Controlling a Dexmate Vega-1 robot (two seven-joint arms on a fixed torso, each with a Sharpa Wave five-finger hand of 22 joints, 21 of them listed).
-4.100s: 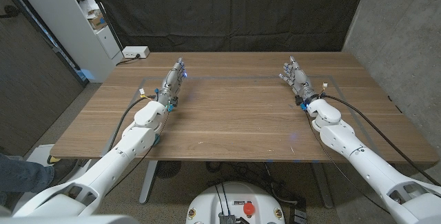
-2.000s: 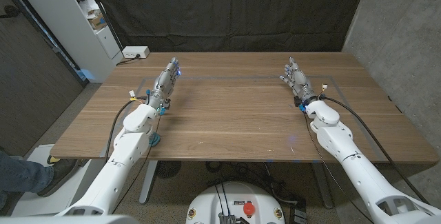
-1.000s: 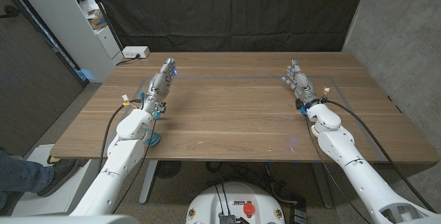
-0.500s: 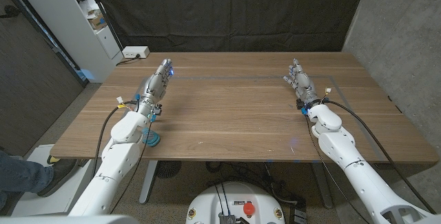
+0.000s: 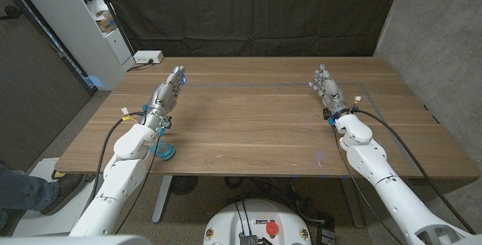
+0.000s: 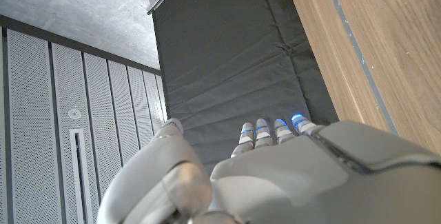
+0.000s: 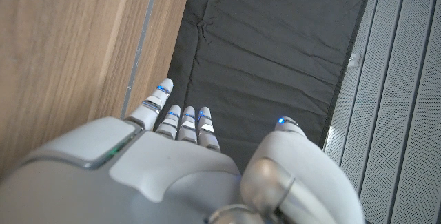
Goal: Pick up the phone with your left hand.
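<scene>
From where I stand, a white shelf unit (image 5: 71, 19) with clutter on it rises past the table's 10 o'clock corner, and a white power strip (image 5: 147, 57) sits on the tabletop at that corner, against the black curtain (image 5: 248, 11).

The left hand (image 5: 166, 94) hangs over the wooden table (image 5: 256, 124) at about 9 o'clock from its middle, fingers stretched out straight and pressed close side by side, pointing toward 1 o'clock, nothing in them. In the left wrist view the same left hand (image 6: 275, 176) shows its palm side, blue-lit fingertips (image 6: 279, 124) in a tight row, the thumb standing off to one side.

A faint taped outline (image 5: 263, 85) runs along the far part of the tabletop between the two hands.

The right hand (image 5: 330, 91) sits at about 3 o'clock, fingers extended toward 11 o'clock and slightly fanned, empty. The right wrist view shows this hand (image 7: 186, 169) from the palm side, fingers together, thumb apart.

I can spot the blue phone on the tabletop near the left wrist.
</scene>
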